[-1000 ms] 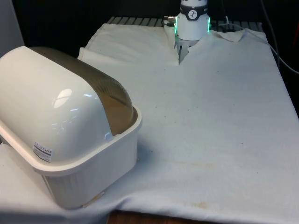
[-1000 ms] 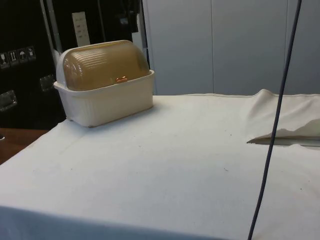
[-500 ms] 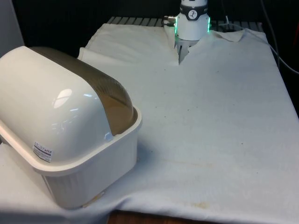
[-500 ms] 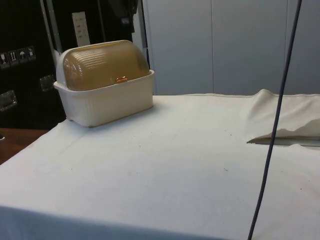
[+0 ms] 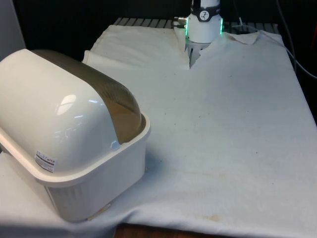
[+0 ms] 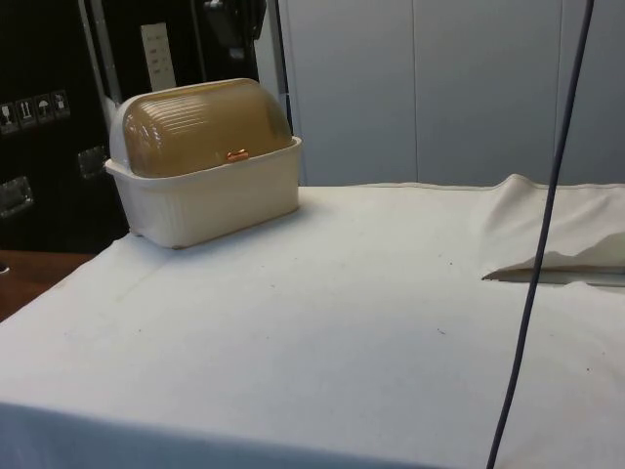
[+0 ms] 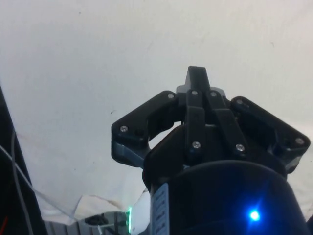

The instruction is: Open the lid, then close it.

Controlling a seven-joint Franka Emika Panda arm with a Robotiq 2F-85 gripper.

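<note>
A cream bread box [image 5: 84, 173] stands at the front view's left, near the table's front edge. Its ribbed, translucent brown roll lid [image 6: 200, 125] is down over the cream base [image 6: 215, 200]. A small orange handle [image 6: 237, 154] sits at the lid's lower rim. My gripper [image 7: 197, 81] hangs high above the white cloth, black fingers pressed together with nothing between them. In the side view its dark shape [image 6: 234, 14] is above the box, apart from the lid.
The robot's white base [image 5: 204, 25] stands at the far end, where the cloth [image 5: 223, 124] is slit and folded. A dark cable [image 6: 542, 225] hangs down the side view's right. The table's front edge [image 5: 198, 229] lies close to the box.
In the side view the dark gripper shape above the box has drifted slightly left, and the hanging cable has swayed a little. The box and lid have not moved.
</note>
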